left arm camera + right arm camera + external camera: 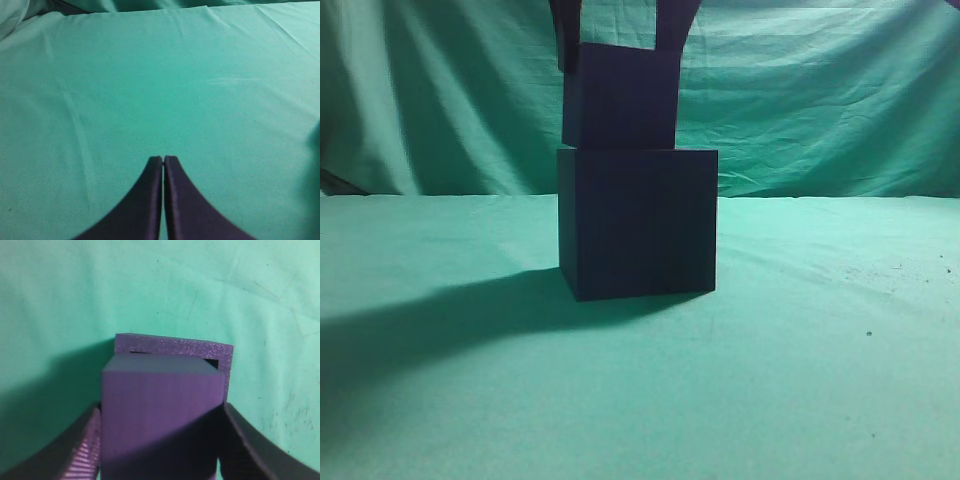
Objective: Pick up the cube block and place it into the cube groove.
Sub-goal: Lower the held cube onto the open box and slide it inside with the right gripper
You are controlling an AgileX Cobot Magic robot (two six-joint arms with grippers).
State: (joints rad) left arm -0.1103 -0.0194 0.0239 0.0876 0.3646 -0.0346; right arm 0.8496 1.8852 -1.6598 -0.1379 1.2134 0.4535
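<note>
My right gripper [620, 35] is shut on the cube block [620, 97], a small dark purple cube, and holds it right at the open top of the cube groove [638, 222], a larger dark box standing on the green cloth. In the right wrist view the cube block [162, 410] sits between my fingers [161, 440] and covers most of the opening of the cube groove [172, 346]; only the groove's speckled purple rim shows around it. My left gripper [163, 159] is shut and empty above bare green cloth.
Green cloth [820, 350] covers the table and hangs as a backdrop [820, 100] behind. The box's shadow [440, 320] falls to the left. A cloth fold and the table's far edge [150, 10] show in the left wrist view.
</note>
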